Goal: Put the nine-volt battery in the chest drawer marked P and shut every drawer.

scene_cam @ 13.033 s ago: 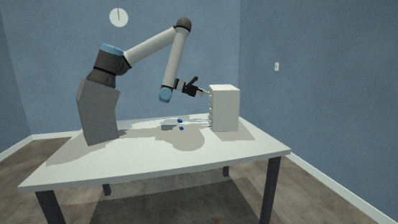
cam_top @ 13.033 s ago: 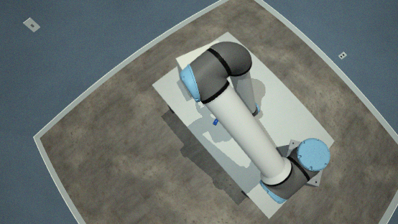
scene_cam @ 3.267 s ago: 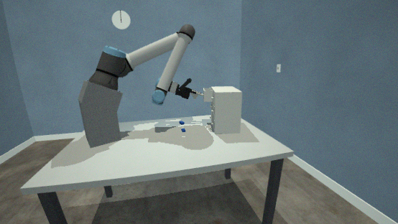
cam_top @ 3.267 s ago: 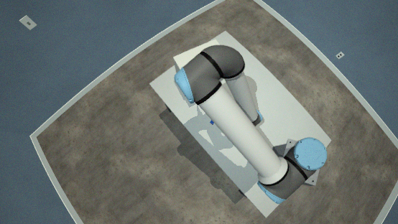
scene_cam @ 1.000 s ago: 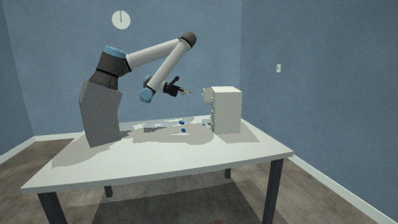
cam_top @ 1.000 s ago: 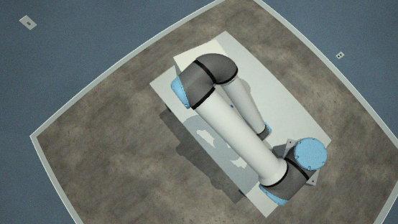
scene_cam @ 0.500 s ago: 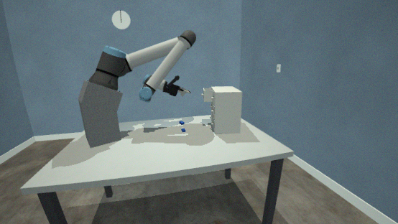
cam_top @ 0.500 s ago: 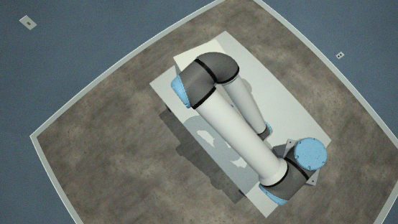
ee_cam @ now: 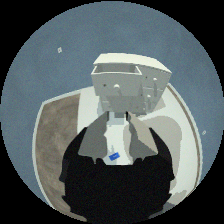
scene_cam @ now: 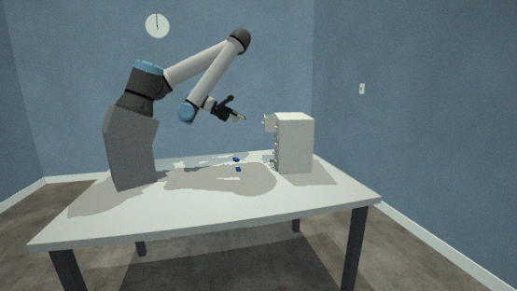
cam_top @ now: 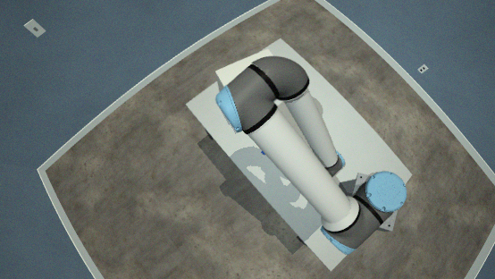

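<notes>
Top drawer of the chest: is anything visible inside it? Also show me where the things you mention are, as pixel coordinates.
The pulled-out top drawer point(scene_cam: 270, 123) point(ee_cam: 116, 85) shows only the upper part of its inner walls in the wrist view; no object is visible there. Its front panel hides the floor, so whether something lies on it cannot be told.

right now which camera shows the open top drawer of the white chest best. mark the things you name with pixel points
The wrist view: it looks at the pale drawer front with its round knob point(ee_cam: 116, 86) and over its rim. The exterior view shows it side-on, small; the top view doesn't show it.
</notes>
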`<action>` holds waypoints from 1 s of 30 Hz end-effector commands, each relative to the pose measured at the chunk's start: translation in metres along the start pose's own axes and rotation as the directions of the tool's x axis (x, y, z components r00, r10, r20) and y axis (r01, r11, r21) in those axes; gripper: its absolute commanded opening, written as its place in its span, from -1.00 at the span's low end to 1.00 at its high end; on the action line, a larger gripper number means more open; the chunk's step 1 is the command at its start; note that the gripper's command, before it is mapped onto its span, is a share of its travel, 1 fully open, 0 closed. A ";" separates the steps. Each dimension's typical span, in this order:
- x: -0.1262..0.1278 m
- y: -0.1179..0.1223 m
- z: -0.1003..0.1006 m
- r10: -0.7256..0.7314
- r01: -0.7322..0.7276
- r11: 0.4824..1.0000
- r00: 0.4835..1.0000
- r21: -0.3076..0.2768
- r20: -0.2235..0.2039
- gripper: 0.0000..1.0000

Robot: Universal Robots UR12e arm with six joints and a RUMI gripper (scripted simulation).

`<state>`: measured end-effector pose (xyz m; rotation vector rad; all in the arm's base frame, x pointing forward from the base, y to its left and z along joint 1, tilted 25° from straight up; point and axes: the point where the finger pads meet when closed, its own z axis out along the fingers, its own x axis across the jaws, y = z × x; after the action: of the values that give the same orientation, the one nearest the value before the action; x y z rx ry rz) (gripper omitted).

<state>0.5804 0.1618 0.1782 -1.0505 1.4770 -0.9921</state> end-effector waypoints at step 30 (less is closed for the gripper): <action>0.000 -0.016 -0.040 0.000 0.000 0.921 1.000 -0.390 0.000 -0.61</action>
<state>0.5446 0.1601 0.1959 -1.2962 1.6859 -0.7432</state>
